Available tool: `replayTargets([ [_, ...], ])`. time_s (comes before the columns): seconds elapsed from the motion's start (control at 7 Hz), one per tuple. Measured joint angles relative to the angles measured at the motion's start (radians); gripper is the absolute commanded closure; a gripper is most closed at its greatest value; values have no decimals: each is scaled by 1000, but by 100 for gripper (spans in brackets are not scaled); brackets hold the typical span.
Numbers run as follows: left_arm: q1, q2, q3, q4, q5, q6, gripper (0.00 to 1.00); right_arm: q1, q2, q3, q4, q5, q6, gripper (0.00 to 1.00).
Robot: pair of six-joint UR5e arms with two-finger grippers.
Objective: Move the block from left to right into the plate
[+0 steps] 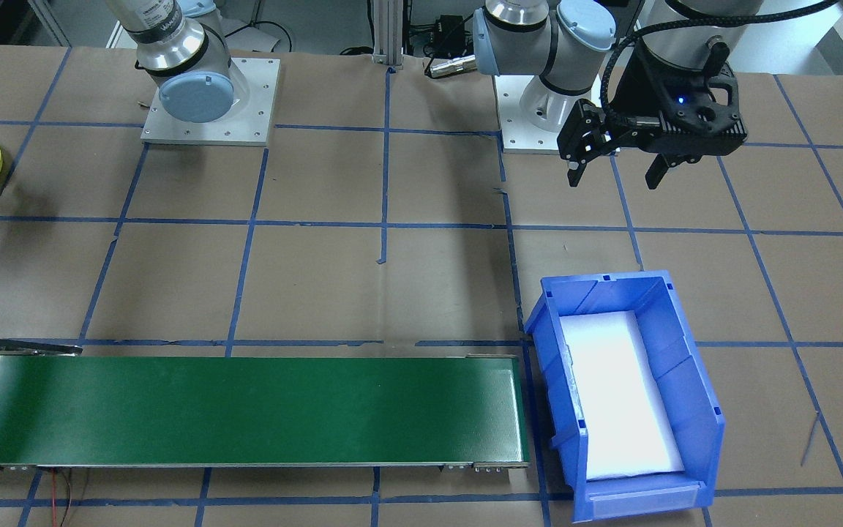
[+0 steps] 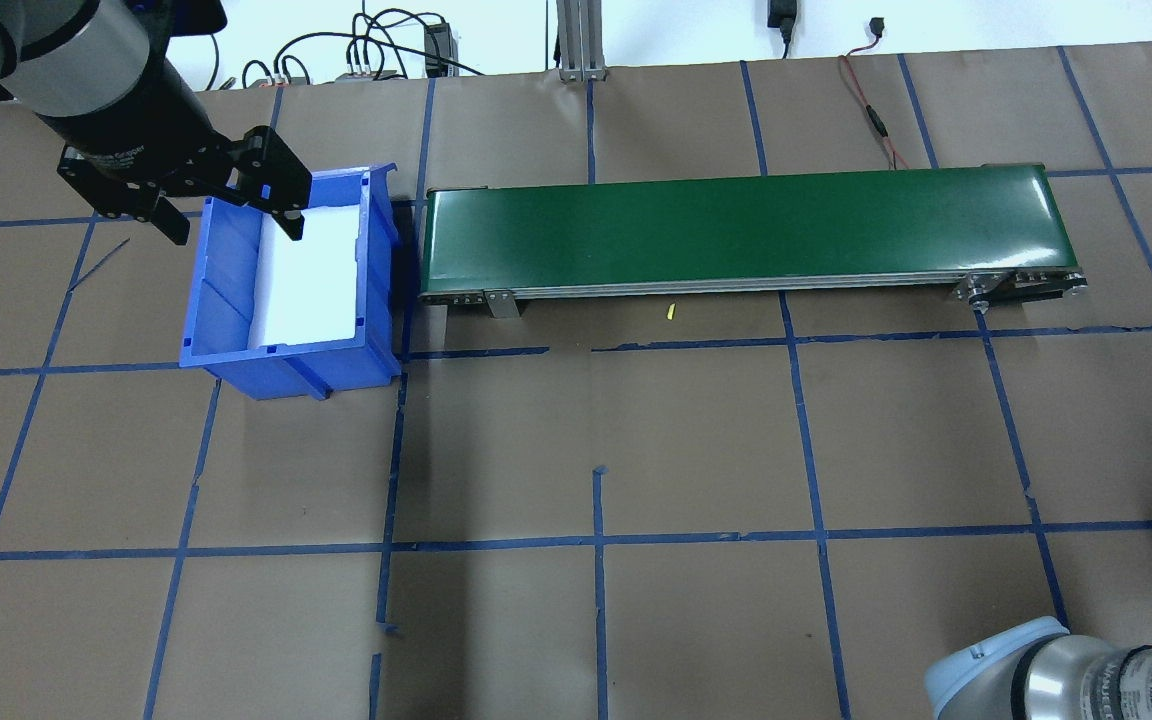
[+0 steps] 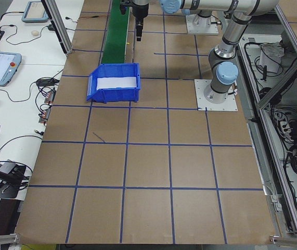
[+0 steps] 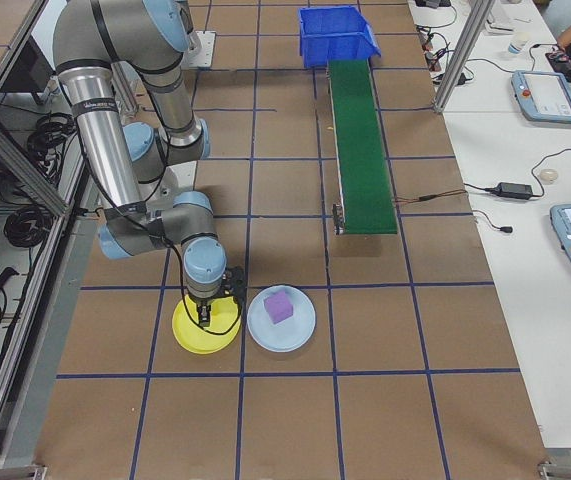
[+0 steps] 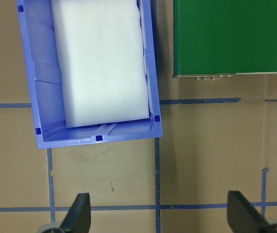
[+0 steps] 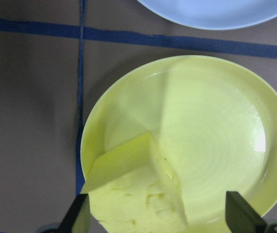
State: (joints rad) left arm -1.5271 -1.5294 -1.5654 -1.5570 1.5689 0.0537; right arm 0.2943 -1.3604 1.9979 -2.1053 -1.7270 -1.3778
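Observation:
The yellow plate (image 6: pixel 216 126) lies on the table at my right end, also seen in the exterior right view as the yellow plate (image 4: pixel 190 338). A yellow block (image 6: pixel 138 204) rests in its near part. My right gripper (image 6: pixel 160 208) hangs low over the plate, open, its fingers standing wide on either side of the block. I cannot tell whether one finger touches the block. My left gripper (image 2: pixel 236 232) hovers open and empty beside the blue bin (image 2: pixel 226 345), and shows as the gripper at the right in the front view.
A light blue plate (image 4: pixel 300 325) carrying a purple block (image 4: pixel 281 305) sits right beside the yellow plate. The green conveyor belt (image 2: pixel 746 225) runs along the table's far side, with the blue bin, lined with white foam (image 5: pixel 102 58), at its left end.

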Motion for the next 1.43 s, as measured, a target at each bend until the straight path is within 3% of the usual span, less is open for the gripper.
replayTargets([
  [0.43,1,0,1,0,-1,0,0,213,-30,-44,15,11,83,0],
  [0.86,2,0,2,-1,-1,0,0,620,-125,-124,122,49,495,0],
  [1.43,1,0,2,-2,-1,-1,0,1003,-284,-256,417,140,1007,0],
])
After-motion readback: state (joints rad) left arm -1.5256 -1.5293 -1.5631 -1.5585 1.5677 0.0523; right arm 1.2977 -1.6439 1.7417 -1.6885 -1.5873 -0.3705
